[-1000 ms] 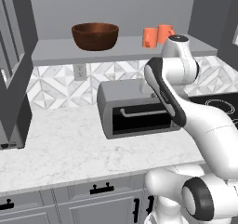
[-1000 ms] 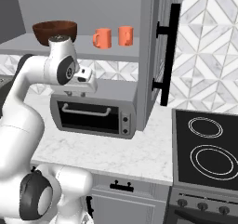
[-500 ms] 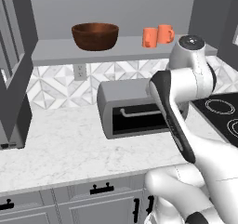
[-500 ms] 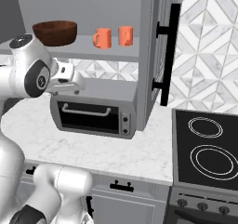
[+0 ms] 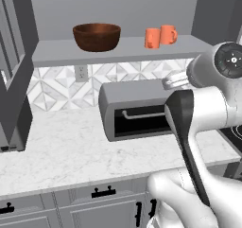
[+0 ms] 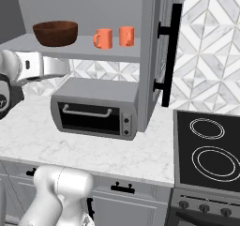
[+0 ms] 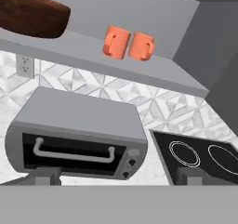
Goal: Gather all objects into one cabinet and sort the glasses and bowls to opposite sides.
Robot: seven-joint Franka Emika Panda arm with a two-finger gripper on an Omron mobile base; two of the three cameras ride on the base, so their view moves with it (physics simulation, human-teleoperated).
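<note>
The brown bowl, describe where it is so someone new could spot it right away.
Look at the grey cabinet shelf above the toaster oven. The bowl sits toward its left end, apart from two orange mugs at the right. It is wide, round and dark brown, far broader than the mugs.

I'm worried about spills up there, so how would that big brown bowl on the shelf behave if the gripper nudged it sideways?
The bowl looks wide and low on a narrower foot, so it would probably slide rather than tip. It appears rigid and wood-like, so likely sturdy. On the smooth cabinet shelf, a firm push toward the two orange mugs could slide it far.
</note>
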